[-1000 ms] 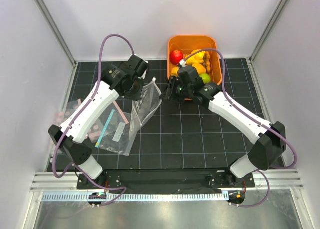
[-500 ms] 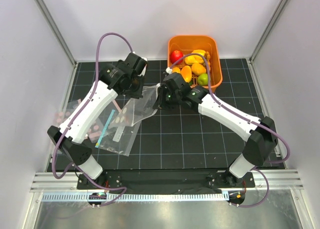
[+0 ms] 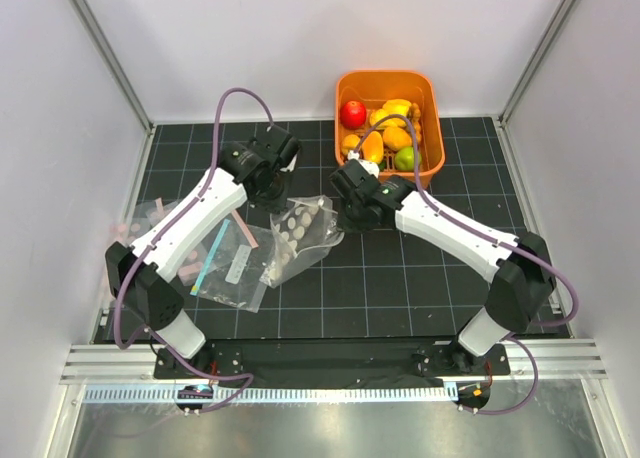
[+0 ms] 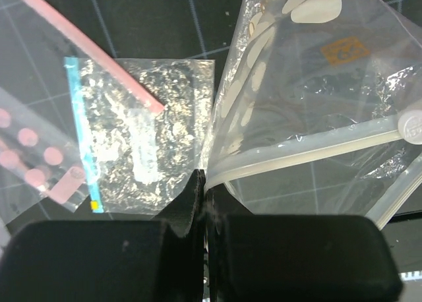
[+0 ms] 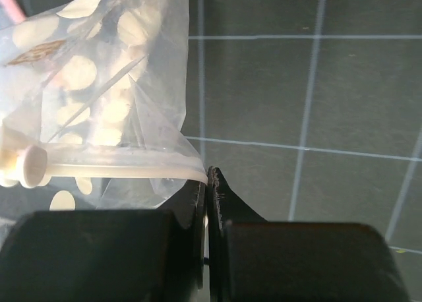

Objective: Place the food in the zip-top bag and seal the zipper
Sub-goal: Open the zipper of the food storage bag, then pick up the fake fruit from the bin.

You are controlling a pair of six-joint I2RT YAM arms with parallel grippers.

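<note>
The clear zip-top bag with white dots (image 3: 298, 233) hangs above the mat between my two grippers. My left gripper (image 3: 272, 183) is shut on the left end of its zipper (image 4: 310, 150), with the jaws (image 4: 206, 186) pinching the strip. My right gripper (image 3: 343, 210) is shut on the other end of the zipper (image 5: 132, 162), at the jaw tips (image 5: 208, 178). A white slider (image 5: 26, 167) sits on the strip. The food lies in the orange basket (image 3: 385, 76): a red apple (image 3: 352, 113), a yellow pepper (image 3: 398, 108), mangoes (image 3: 397, 136) and a green lime (image 3: 405, 159).
A clear bag with a teal strip (image 3: 228, 263) lies left of the dotted bag and also shows in the left wrist view (image 4: 151, 137). A loose pink strip (image 4: 99, 51) and a pink-dotted bag (image 4: 26, 150) lie further left. White walls enclose the black grid mat.
My right gripper reached left to the bag's edge, closed on it and drew back right. The bag swung down and rightwards, and its mouth now spans both grippers.
</note>
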